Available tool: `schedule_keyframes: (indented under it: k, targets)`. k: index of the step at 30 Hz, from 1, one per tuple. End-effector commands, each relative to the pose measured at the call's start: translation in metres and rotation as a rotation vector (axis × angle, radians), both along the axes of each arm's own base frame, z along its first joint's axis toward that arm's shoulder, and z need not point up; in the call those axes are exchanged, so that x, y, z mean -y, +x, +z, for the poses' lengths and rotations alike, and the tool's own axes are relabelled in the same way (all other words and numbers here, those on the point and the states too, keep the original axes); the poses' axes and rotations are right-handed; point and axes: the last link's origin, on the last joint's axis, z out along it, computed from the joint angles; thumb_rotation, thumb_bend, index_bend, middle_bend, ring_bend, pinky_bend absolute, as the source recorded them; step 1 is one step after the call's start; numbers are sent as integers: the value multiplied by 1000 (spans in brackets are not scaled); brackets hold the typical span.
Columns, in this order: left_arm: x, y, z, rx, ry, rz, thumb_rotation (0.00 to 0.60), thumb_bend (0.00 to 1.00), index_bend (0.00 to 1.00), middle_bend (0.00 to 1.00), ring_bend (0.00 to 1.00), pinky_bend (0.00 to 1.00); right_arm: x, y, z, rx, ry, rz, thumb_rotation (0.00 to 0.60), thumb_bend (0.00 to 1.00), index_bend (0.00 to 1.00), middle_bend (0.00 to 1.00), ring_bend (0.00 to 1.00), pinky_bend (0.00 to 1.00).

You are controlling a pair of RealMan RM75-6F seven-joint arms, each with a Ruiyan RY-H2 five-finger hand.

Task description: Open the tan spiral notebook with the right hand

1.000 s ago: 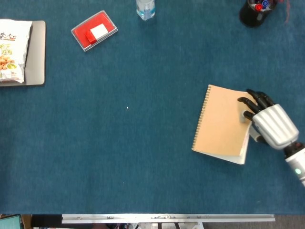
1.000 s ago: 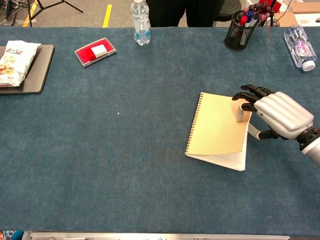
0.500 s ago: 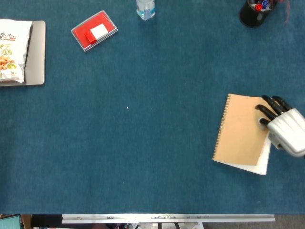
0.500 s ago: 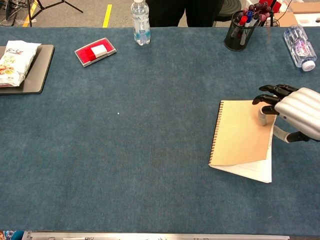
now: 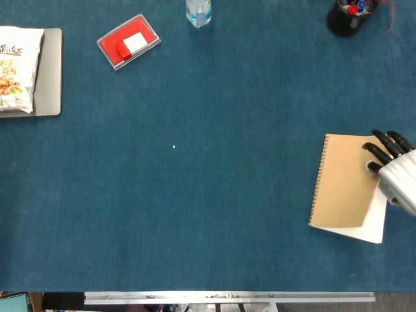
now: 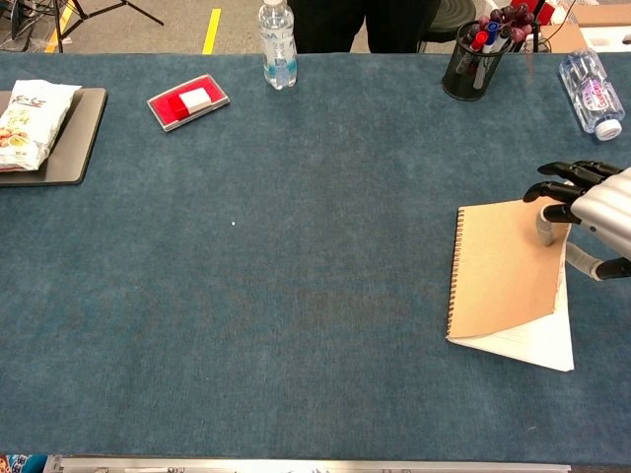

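The tan spiral notebook (image 5: pixel 344 185) lies near the table's right edge, with its spiral along the left side. Its cover (image 6: pixel 503 266) is raised a little at the right, baring white pages (image 6: pixel 532 340) below. My right hand (image 6: pixel 592 212) grips the cover's right edge, dark fingers on top and the thumb beneath. In the head view the right hand (image 5: pixel 396 172) is partly cut off by the frame's edge. My left hand appears in neither view.
A red box (image 5: pixel 128 41) and a water bottle (image 5: pixel 198 12) stand at the back. A black pen cup (image 5: pixel 348 14) is at the back right, with a lying bottle (image 6: pixel 590 91) beside it. A snack bag (image 5: pixel 16 68) rests on a grey tray (image 5: pixel 53 71) at far left.
My right hand has drawn back to the right, dragging the notebook with it toward the table's right edge. The cover stays slightly lifted over the pages.
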Motion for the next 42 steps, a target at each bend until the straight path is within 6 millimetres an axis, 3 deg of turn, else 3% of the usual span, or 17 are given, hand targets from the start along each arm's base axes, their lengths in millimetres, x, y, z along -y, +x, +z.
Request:
schedule_keyframes:
  k: [1,12,28,42]
  targets:
    - [0,-1,0,1,0,2,600,280,457,396,311,501,5,2,-7,19,4,4,600,468,596,258,87,157]
    - [1,-1,2,8,3,0,600,279,457,396,312,501,16,21,-23,73,11,59,600,468,596,262,89,157]
    - [0,0,1,6,3,0,600,279,457,396,311,501,19,36,-19,78,12,101,600,468,596,263,90,157]
    - [0,0,2,8,4,-1,600,280,457,396,311,501,34,54,-31,108,18,133,600,468,596,262,89,157]
